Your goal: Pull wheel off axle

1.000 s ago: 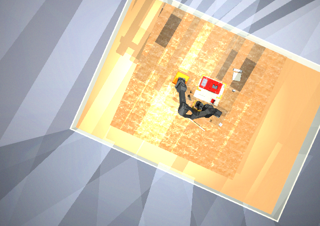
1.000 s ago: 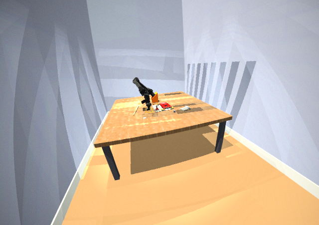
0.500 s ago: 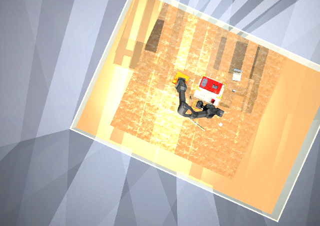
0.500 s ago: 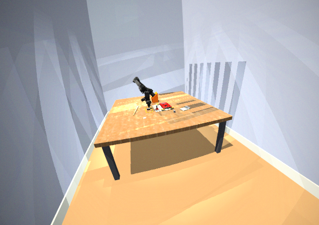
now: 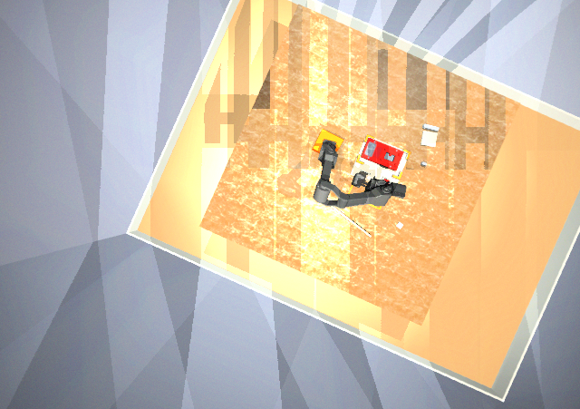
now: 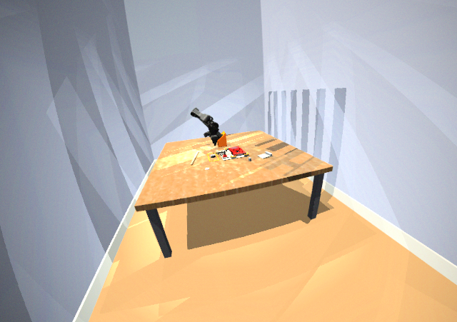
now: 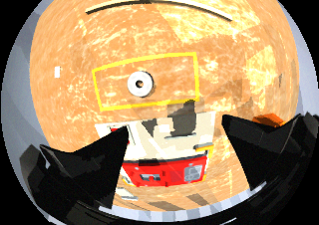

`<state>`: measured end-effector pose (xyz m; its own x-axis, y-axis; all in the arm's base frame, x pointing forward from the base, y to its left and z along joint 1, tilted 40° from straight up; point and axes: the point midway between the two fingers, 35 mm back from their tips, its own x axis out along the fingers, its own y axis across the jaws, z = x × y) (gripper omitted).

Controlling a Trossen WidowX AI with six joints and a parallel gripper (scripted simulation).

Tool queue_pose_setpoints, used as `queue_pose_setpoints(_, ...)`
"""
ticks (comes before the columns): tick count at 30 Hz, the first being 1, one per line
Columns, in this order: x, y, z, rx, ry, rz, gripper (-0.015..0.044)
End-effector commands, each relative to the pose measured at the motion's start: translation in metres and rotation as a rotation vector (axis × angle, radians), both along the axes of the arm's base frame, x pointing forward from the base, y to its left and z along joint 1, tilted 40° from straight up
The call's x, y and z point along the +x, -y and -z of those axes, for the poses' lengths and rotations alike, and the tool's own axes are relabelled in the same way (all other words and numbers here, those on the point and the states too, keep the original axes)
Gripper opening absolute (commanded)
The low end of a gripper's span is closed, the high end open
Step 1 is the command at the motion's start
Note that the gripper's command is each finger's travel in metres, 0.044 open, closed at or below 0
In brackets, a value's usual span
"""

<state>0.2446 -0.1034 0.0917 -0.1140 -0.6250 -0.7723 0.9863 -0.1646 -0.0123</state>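
The wheel (image 7: 140, 84) is seen in the wrist view lying flat on the bench (image 7: 219, 26), a small white disc with a dark hole at its middle. It is enclosed by the yellow outline of the marked area (image 7: 100, 89), sitting a little toward the left of that rectangle's middle and apart from all four lines. No part of the hand (image 7: 174, 139) is in contact with it: the hand is held above and well back from the wheel, with its two dark fingers spread wide and nothing between them.

Between the fingers and just behind the marked area, a white and red block (image 7: 166, 168) is seen. Beyond the wheel, on the far side from the hand, a thin pale rod (image 7: 159, 2) is laid across the bench. An orange piece (image 7: 269, 120) is glimpsed beside the right finger.

In the top view the arm (image 5: 349, 199) is seen bent over the bench beside the red block (image 5: 383, 153).
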Motion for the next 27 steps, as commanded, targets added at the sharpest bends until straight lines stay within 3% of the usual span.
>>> queue_pose_setpoints(1, -0.0261, -0.0216, -0.0052, -0.009, 0.002, 0.014, 0.0440)
queue_pose_setpoints(27, -0.0314, -0.0253, -0.0065, -0.013, 0.004, 0.017, 0.0440)
